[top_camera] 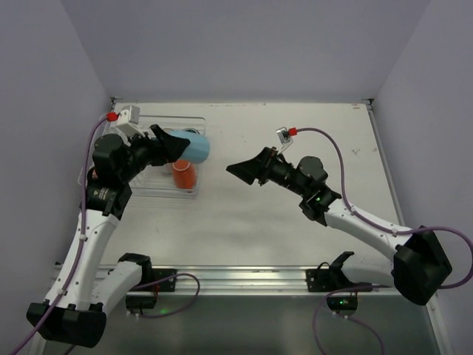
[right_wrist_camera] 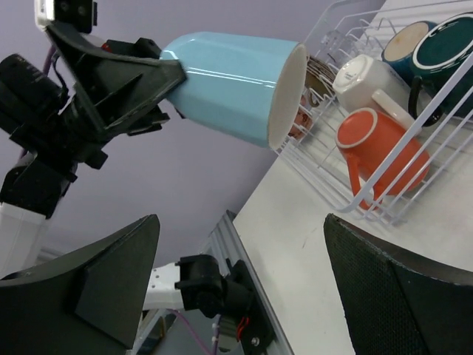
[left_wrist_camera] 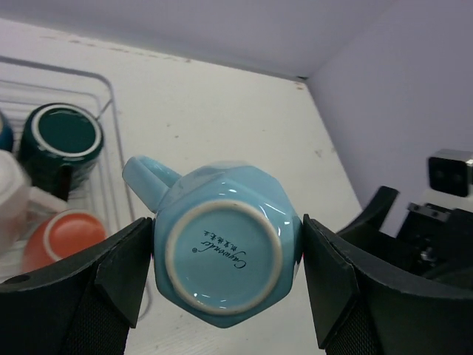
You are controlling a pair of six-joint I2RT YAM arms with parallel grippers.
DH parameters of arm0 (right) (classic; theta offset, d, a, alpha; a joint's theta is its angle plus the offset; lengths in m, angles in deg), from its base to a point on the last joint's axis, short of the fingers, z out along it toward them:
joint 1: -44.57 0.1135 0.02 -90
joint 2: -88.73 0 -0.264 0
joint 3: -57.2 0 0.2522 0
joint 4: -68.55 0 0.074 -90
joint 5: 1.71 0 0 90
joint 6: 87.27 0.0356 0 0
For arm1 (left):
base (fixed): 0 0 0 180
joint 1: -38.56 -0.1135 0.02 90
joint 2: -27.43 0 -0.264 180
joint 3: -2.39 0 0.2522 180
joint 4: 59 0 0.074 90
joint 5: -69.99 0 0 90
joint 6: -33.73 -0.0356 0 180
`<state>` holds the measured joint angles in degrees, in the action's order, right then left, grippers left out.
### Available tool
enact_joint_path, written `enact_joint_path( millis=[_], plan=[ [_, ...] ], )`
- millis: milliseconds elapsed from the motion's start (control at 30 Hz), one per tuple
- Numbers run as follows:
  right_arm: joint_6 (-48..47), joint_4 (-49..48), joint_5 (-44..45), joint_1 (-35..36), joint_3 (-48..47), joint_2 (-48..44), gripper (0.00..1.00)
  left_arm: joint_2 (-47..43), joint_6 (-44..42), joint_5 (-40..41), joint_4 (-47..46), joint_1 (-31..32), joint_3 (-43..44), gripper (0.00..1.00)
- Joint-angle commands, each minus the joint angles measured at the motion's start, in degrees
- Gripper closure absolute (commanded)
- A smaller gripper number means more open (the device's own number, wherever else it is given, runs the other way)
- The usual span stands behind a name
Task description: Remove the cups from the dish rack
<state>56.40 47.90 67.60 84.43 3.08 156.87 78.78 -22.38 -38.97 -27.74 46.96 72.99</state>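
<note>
The left claw [left_wrist_camera: 225, 266] is clenched on the light blue mug [right_wrist_camera: 233, 85]. Its two fingers press on opposite sides of the mug near the base, and the bottom of the mug faces the wrist camera. I think this grip was chosen because the base is the narrowest and most even part, while the handle sticks out freely at about 10 o'clock in the wrist view.

The mug lies on its side in the air, above the 3 o'clock edge of the dish rack [top_camera: 185, 119], and touches nothing else. Its open mouth looks toward 3 o'clock in the top view. The rack itself stands at about 10 o'clock on the tabletop [top_camera: 281, 222]. In it I see an orange cup [top_camera: 184, 174], a white cup [right_wrist_camera: 362, 78] and a dark teal cup [left_wrist_camera: 60, 140].

The left arm rises from its base, bends at the elbow and reaches toward 3 o'clock, with the wrist held about level.

The right claw [top_camera: 238, 171] is released, the jaws wide and empty. It hangs over the middle of the tabletop, at about 4 o'clock from the mug and apart from it, and points toward 9 o'clock. This pose suggests to me that a handover is being prepared, but I cannot be sure.
</note>
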Motion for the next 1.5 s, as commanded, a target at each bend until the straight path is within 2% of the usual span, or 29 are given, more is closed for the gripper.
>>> enact_joint_path(
  millis=[0,200,267,467,500,567,600,700,767,800,833,900,933,967,1000,1033,1100,1133,1233,1267,1333,1367,1433,1467],
  plan=[
    [0.91,-7.59,4.69,0.31,-2.44,0.94,0.08,-2.49,8.63,-13.89,-18.16,1.0,-1.28,0.94],
    [0.56,-9.96,-1.02,0.22,-6.66,4.63,0.12,-2.4,14.61,-18.48,-29.16,2.23,-5.68,0.94],
    [1.26,-11.46,-3.56,0.31,-7.71,5.6,0.18,-2.14,15.76,-19.01,-31.02,2.76,-7.43,0.94],
    [3.28,-15.41,-6.63,0.22,-9.74,9.29,0.25,-2.05,18.84,-20.85,-36.21,3.99,-10.25,0.93],
    [4.5,-17.33,-7.26,0.22,-10.0,10.08,0.3,-1.96,19.8,-20.94,-38.04,4.16,-10.69,0.93],
    [5.65,-19.98,-8.4,0.31,-10.27,11.84,0.31,-2.05,20.51,-21.2,-39.29,4.86,-11.83,0.92],
    [7.14,-22.95,-9.54,0.31,-10.35,12.45,0.35,-2.05,21.3,-21.12,-40.69,5.13,-12.27,0.92],
    [8.9,-26.92,-10.69,0.31,-10.53,13.77,0.4,-2.31,22.18,-20.51,-42.45,6.1,-13.68,0.9],
    [9.61,-28.51,-10.87,0.22,-10.44,13.86,0.5,-2.4,22.1,-19.63,-42.81,6.8,-14.47,0.89],
    [10.39,-30.17,-10.78,0.31,-9.83,13.86,0.55,-2.4,22.18,-19.28,-43.07,7.15,-14.74,0.84],
    [10.75,-31.23,-10.69,0.31,-9.48,13.78,0.67,-2.57,22.19,-19.1,-43.25,7.24,-15.0,0.81],
    [11.98,-34.65,-10.6,0.31,-8.69,13.51,0.84,-2.66,21.66,-18.48,-42.81,7.33,-15.44,0.7],
    [12.25,-35.19,-9.91,0.31,-7.47,13.25,0.9,-2.66,21.14,-18.13,-42.03,7.33,-15.44,0.51],
    [12.34,-35.37,-9.72,0.22,-6.93,12.9,0.99,-2.66,20.61,-17.43,-41.15,7.33,-15.27,0.4],
    [12.16,-35.11,-9.64,0.22,-6.58,12.03,1.0,-2.75,18.86,-16.99,-38.96,7.33,-15.18,0.29],
    [11.9,-35.11,-9.63,-0.04,-5.53,11.5,1.0,-2.58,17.37,-16.55,-37.11,7.33,-14.22,0.13],
    [12.07,-34.67,-9.63,-0.74,-3.86,10.09,1.0,-2.31,12.55,-14.53,-30.38,7.33,-12.9,0.01],
    [12.07,-34.15,-10.07,-1.61,-3.5,9.65,1.0,-2.14,10.52,-13.74,-27.72,7.33,-11.15,0.0],
    [9.88,-27.66,-10.95,-3.46,-2.71,7.02,1.0,-1.7,1.99,-8.65,-15.69,7.33,-7.03,0.0],
    [8.4,-24.42,-10.87,-3.82,-2.97,6.22,1.0,-1.78,-0.12,-4.72,-12.52,7.33,-6.05,0.0],
    [0.94,-10.55,-9.29,-4.17,-5.77,3.86,1.0,-2.57,-5.57,-0.13,-5.48,7.33,-4.2,0.0],
    [-6.57,3.68,-7.72,-4.17,-7.78,3.32,1.0,-3.1,-6.98,4.41,-3.8,7.33,-3.84,0.0],
    [-14.26,18.44,-1.31,-4.17,-16.3,4.8,1.0,-4.77,-10.94,8.31,0.24,7.33,-3.93,0.0],
    [-21.17,30.6,0.8,-4.35,-19.72,6.12,1.0,-5.29,-12.86,12.33,2.26,7.33,-4.1,0.0]
  ],
)
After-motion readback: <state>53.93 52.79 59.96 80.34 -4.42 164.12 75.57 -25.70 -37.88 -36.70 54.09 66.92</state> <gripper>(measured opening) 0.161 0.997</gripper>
